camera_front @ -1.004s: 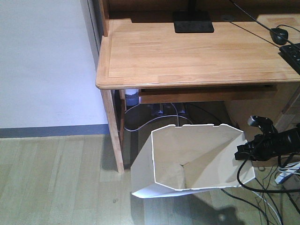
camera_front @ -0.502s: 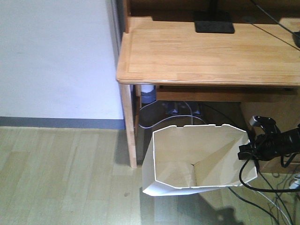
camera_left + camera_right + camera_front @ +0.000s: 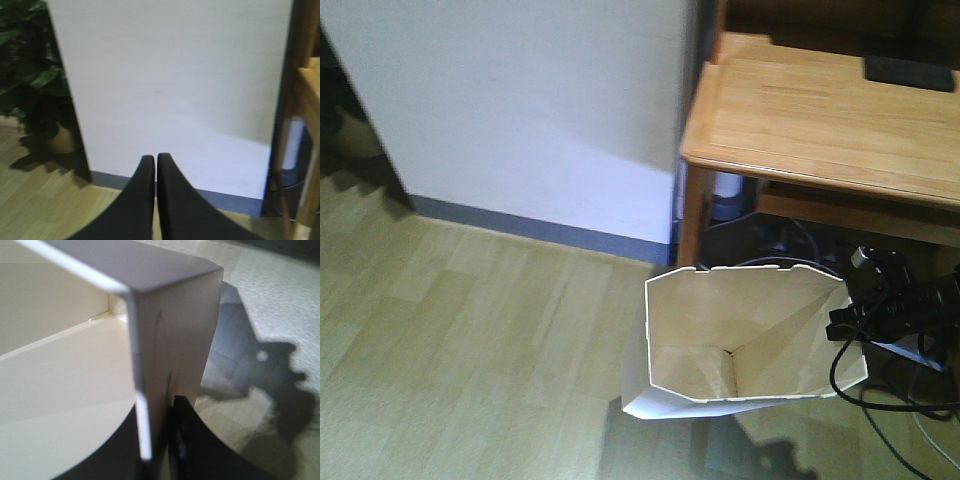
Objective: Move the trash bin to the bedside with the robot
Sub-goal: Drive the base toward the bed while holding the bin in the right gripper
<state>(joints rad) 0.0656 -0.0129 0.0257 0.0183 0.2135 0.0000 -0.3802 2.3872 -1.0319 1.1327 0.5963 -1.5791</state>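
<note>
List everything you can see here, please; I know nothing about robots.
Trash bin: one, white, cream inside, held off the floor in the right gripper.
Desk: one, light wood, upper right.
Flat black item: one, on the desk, blurred.
Cables: several, black, floor beside the bin.
Wall: one, white, behind.
Potted plant: one, dark green, left of the wall.
Floor: pale wood.
Left gripper: one, black, shut, empty.
Right gripper: one, black, clamped on the bin's wall.

You face a white wall [image 3: 520, 100] with a grey baseboard [image 3: 540, 232] above a pale wood-plank floor [image 3: 470, 350]. A light wooden desk [image 3: 820, 120] stands at your right. At your left, a dark leafy plant [image 3: 25, 75] sits in a tan pot [image 3: 62, 141].
</note>
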